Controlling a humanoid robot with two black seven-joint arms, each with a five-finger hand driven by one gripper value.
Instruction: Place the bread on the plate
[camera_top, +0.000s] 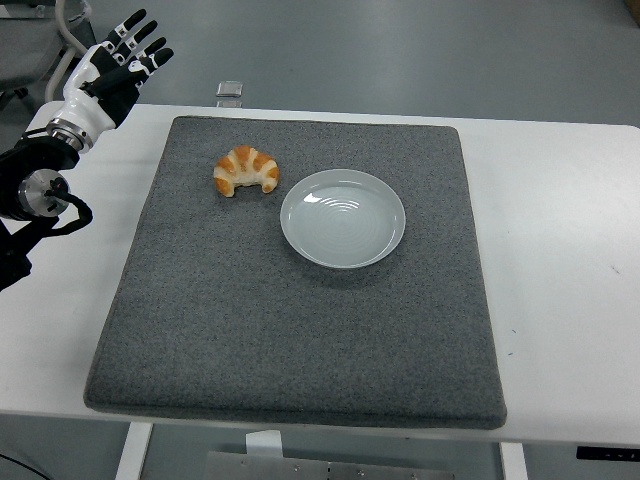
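Head view — croissant (246, 171) beside plate (343, 218)

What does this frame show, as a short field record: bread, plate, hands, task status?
bread: croissant lying on the grey mat, just left of the plate, not touching it
plate: white plate, empty, on the mat
left hand: left hand raised over the table's far left corner, fingers spread, holding nothing
right hand: out of view
task status: bread not yet grasped
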